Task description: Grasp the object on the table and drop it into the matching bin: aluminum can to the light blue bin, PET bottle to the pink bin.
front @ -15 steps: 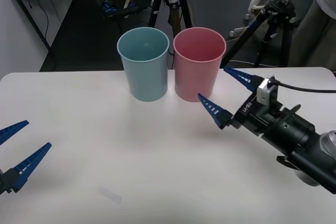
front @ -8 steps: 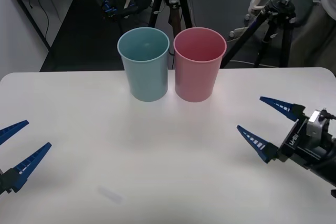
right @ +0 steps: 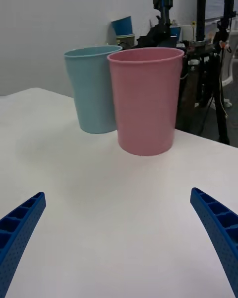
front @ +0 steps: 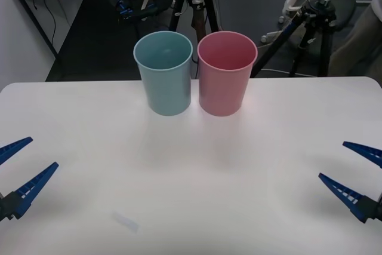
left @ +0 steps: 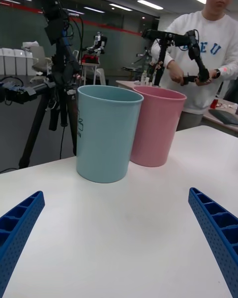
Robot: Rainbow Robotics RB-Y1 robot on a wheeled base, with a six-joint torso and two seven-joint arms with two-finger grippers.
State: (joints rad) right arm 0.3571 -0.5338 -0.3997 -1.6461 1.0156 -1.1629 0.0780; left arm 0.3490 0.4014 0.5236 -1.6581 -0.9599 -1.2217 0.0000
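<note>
The light blue bin (front: 164,79) and the pink bin (front: 225,79) stand upright, side by side and touching, at the back middle of the white table (front: 191,165). The can and any PET bottle are out of view. My right gripper (front: 332,159) is open well above the table's right front, with nothing between its fingers. My left gripper (front: 43,152) is open and empty at the left front. In the right wrist view the pink bin (right: 145,104) is nearer than the light blue bin (right: 94,94). The left wrist view has the light blue bin (left: 104,134) in front of the pink bin (left: 153,129).
A small pale scrap (front: 125,221) lies on the table near the front left. Black tripods (front: 310,22) and dark floor lie beyond the table's far edge. Bare tabletop stretches between the two grippers and the bins.
My right arm has pulled back from beside the pink bin to the right front of the table, its fingers open throughout. The left arm and both bins have not moved.
</note>
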